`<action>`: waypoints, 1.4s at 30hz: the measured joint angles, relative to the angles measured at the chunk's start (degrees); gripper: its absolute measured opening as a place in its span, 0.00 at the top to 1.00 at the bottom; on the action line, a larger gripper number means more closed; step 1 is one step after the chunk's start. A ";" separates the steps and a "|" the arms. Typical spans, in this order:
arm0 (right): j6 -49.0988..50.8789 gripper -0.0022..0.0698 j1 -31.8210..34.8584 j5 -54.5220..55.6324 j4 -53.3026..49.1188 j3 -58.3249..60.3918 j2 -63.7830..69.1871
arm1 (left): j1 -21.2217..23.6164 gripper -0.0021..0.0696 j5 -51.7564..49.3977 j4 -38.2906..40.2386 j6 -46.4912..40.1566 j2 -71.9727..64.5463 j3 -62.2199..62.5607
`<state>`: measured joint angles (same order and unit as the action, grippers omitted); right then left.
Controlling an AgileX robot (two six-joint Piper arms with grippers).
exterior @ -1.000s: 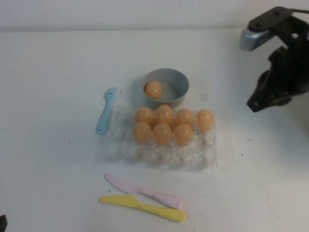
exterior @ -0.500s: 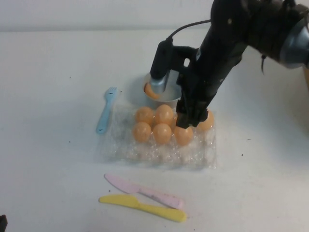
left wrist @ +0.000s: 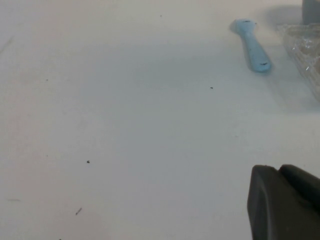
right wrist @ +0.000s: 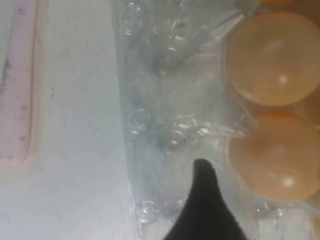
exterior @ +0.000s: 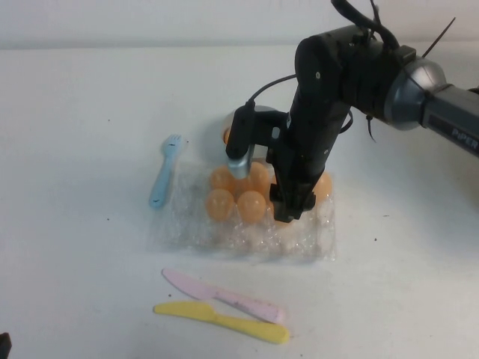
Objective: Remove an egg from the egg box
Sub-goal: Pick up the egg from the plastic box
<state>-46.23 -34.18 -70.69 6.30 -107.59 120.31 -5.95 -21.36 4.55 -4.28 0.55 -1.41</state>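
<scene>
Right gripper (exterior: 288, 213), jaws mostly open, stood low over the egg (exterior: 284, 208) in the egg box (exterior: 243, 238) at mid-desk, left gripper (left wrist: 285, 202) parked by the near left corner; risk: a poorly centred grip dragging the light tray or dislodging neighbouring eggs.

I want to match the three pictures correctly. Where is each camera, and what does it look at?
High view: raised on the robot's side, facing down at the table; right arm, right claw over the egg box.
Left wrist view: low over the bare table; left claw, blue fork, egg box edge.
Right wrist view: just above the egg box; one dark finger, two eggs.
All three share the egg box.
</scene>
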 joint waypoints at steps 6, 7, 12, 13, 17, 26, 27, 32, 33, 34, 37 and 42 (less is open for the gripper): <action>0.00 0.38 0.00 0.42 -0.73 0.00 1.39 | 0.00 0.98 0.00 0.00 0.00 0.00 0.00; 0.00 0.38 0.00 0.55 -0.78 0.00 1.54 | 0.00 0.98 0.00 0.00 0.00 0.00 0.00; 0.00 0.39 0.00 1.79 -1.14 0.00 2.32 | 0.00 0.98 0.00 0.00 0.00 0.00 0.00; 0.00 0.39 0.00 2.15 -1.14 0.00 2.46 | 0.00 0.98 0.00 0.00 0.00 0.00 0.00; 0.69 0.42 0.00 2.97 -1.14 0.00 2.58 | 0.00 0.98 0.00 0.00 -0.09 0.00 0.00; 1.16 0.43 0.00 4.09 -1.14 0.00 2.84 | 0.00 0.98 0.00 0.00 -0.09 0.00 0.00; 1.16 0.43 0.00 4.09 -1.14 0.00 3.08 | 0.00 0.98 0.00 0.00 -0.09 0.00 0.00; 1.16 0.41 0.00 4.09 -1.14 0.00 3.31 | 0.00 0.98 0.00 0.00 -0.09 0.00 0.00; 1.16 0.41 0.00 4.09 -1.14 0.00 3.31 | 0.00 0.98 0.00 0.00 -0.09 0.00 0.00; 1.16 0.40 0.00 4.09 -1.14 0.00 3.31 | 0.00 0.98 0.00 0.00 -0.09 0.00 0.00; 1.16 0.43 0.00 4.09 -1.14 0.00 3.31 | 0.00 0.98 0.00 0.00 -0.09 0.00 0.00; 1.28 0.56 0.00 4.12 -1.14 0.00 3.31 | 0.00 0.98 0.00 0.00 -0.09 0.00 0.00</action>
<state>-44.94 -34.18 -66.57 5.15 -107.59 123.63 -5.95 -21.36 4.55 -4.37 0.55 -1.41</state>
